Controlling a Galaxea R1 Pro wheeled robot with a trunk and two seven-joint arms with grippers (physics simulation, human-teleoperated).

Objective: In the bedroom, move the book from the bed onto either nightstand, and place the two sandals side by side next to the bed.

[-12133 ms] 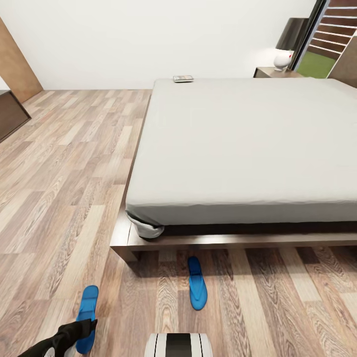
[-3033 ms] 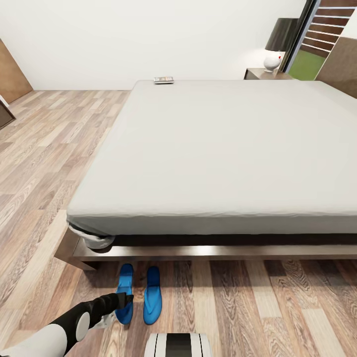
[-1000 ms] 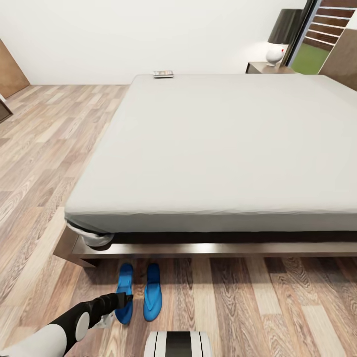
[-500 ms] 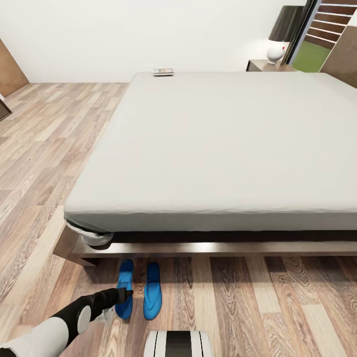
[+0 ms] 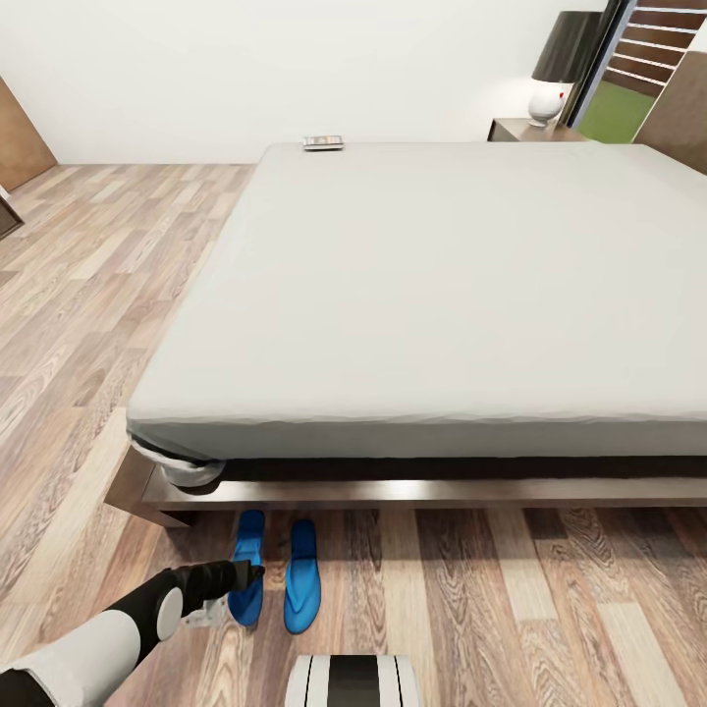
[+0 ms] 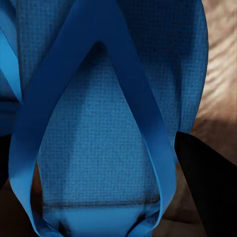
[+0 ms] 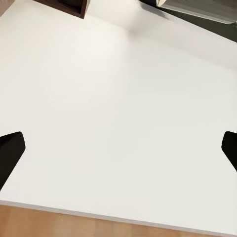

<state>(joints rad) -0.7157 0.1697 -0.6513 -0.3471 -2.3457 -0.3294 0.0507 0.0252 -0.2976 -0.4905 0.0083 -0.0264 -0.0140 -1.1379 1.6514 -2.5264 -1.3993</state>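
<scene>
With both blue sandals lying side by side on the plank floor (image 5: 550, 599) just in front of the bed frame, long axes parallel and pointing toward the bed (image 5: 432, 285): left sandal (image 5: 247, 568) under the tip of the left gripper (image 5: 250, 573), right sandal (image 5: 301, 574) just beside it and apart from the arm. Left wrist view: left sandal's sole and V-strap directly beneath the camera, strap apex pointing away along the fingers, one dark fingertip (image 6: 207, 190) beside the sole's edge and another at the opposite margin, so jaws parted astride the sandal; contact with it not determinable. Sandal part of the task judged essentially complete as the pair lies now. Book (image 5: 323, 143) at the far left corner of the mattress, well apart from both arms, long axis across the bed's width. Nightstand (image 5: 525, 131) with lamp (image 5: 562, 67) beyond the far right corner. Right gripper (image 7: 118, 148) spread wide, fingertips at the two margins of the right wrist view, facing a plain white surface and holding nothing. Book nearer the left arm's side, yet judged out of reach from this stance; base travel along the bed likely needed first.
</scene>
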